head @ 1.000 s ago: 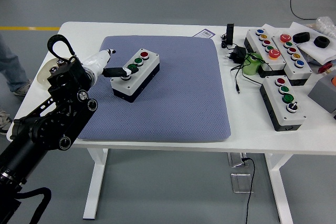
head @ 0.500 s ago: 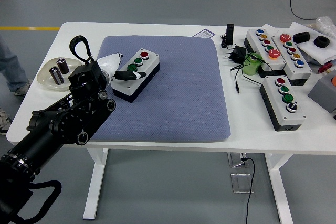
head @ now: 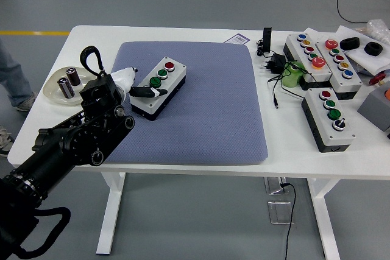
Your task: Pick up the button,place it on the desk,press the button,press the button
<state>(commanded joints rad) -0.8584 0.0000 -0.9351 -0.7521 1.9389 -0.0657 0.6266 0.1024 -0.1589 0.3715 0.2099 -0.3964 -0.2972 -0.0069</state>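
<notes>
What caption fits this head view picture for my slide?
Robot's left hand reaches a finger onto the button box lying on the blue mat.

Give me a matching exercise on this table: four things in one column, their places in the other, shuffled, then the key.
1. button box
2. left hand
3. dish with two small cylinders
4. green bottle

A. among the cables, right of the mat
B. on the blue mat's left part
C. at the button box's near-left end, a finger on its top
D. on the white table, left of the mat

Pairs: 1-B, 2-C, 3-D, 4-A
</notes>
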